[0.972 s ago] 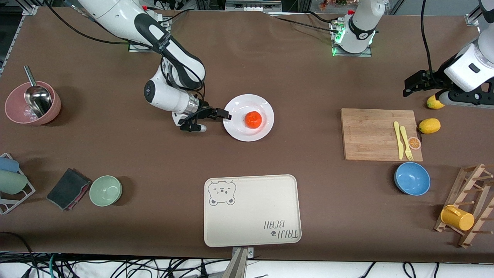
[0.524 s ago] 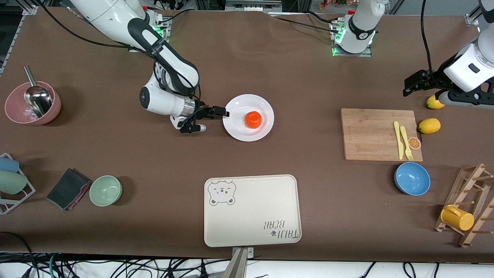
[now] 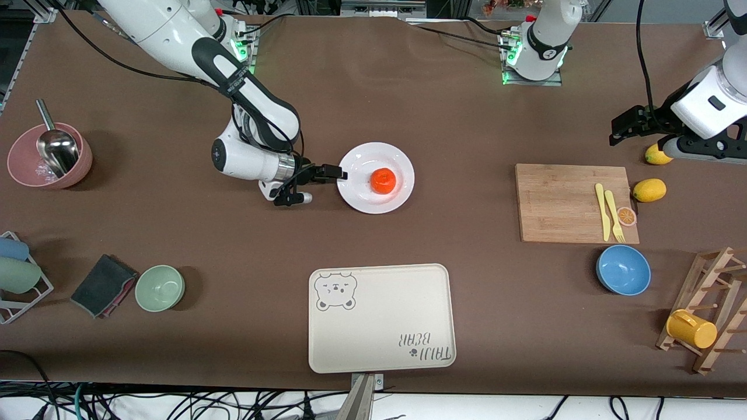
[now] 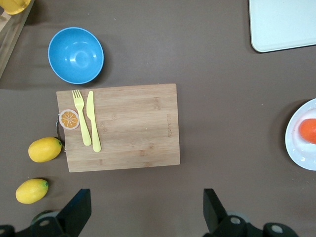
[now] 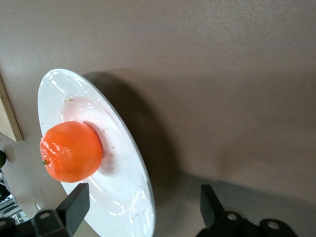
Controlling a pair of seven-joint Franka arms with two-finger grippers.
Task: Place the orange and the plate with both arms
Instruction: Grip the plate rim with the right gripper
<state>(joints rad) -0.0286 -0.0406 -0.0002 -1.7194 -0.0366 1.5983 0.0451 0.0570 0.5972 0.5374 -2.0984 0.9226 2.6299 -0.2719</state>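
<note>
Ceramic-looking and rigid, the round white shallow plate with a wide speckled rim is seen lying flat on the brown tabletop, about midway between the two arm bases and farther from the front camera than the beige rectangular bear tray. On its well rests the small round bright orange-red fruit, the orange, loose and free to roll. The plate is judged stiff, smooth, fairly slippery and breakable if dropped; its thin raised rim is the only part that offers a hold, so the edge toward the right arm's end of the tabletop would have to be pinched from above and below. It should then be carried level, or the orange may roll off. The orange itself is judged light, firm with a little give, and best taken across its widest part. The right end effector is held low just beside that rim, its fingers spread apart with nothing between them; in the right wrist view the rim lies in the gap ahead of them. The left end effector waits, likewise spread wide and empty, over the tabletop beside two yellow oval lemons, near a bamboo cutting board.
</note>
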